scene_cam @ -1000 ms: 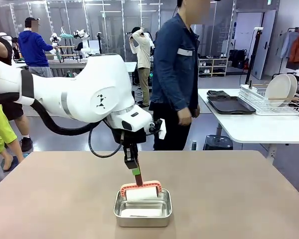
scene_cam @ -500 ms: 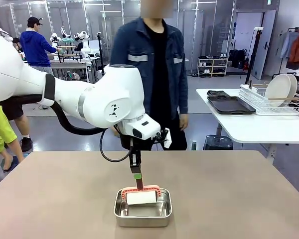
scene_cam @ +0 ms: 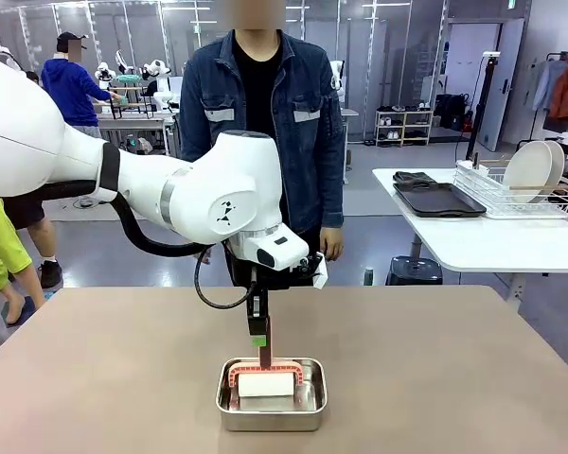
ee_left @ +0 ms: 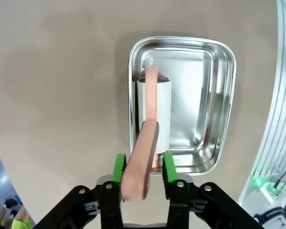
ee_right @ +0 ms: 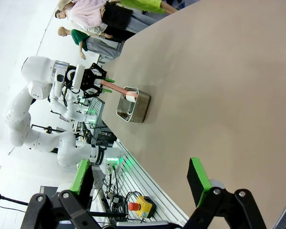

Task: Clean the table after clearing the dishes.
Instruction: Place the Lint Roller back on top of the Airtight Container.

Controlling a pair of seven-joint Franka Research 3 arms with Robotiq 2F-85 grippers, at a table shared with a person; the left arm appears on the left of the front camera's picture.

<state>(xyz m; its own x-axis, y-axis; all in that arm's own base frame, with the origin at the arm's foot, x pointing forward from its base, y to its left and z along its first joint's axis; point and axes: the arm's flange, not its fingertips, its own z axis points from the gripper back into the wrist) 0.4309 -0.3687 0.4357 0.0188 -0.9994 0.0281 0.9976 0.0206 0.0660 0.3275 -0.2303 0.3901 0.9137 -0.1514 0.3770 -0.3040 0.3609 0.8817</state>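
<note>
The beige table point(scene_cam: 454, 378) bears a small steel pan point(scene_cam: 271, 413) near its front middle. A pink-framed white roller point(scene_cam: 267, 382) lies in the pan, its brown handle rising toward my left gripper point(scene_cam: 261, 345). In the left wrist view the left gripper point(ee_left: 143, 164) stands open; the handle point(ee_left: 140, 167) leans against one green pad with a gap to the other. The roller point(ee_left: 155, 109) rests along one side of the pan point(ee_left: 224, 95). My right gripper point(ee_right: 139, 169) hovers open over bare table, nothing between its fingers. The dishes point(scene_cam: 535, 168) stand in a wire rack.
A person point(scene_cam: 265, 142) in a denim jacket stands at the table's far edge, hands down. The white side table point(scene_cam: 473, 241) at the right carries the rack and dark trays point(scene_cam: 438, 199). The table around the pan is bare.
My left arm lowered the roller into the pan and its jaws opened off the handle. The person turned to face the table and shifted left.
</note>
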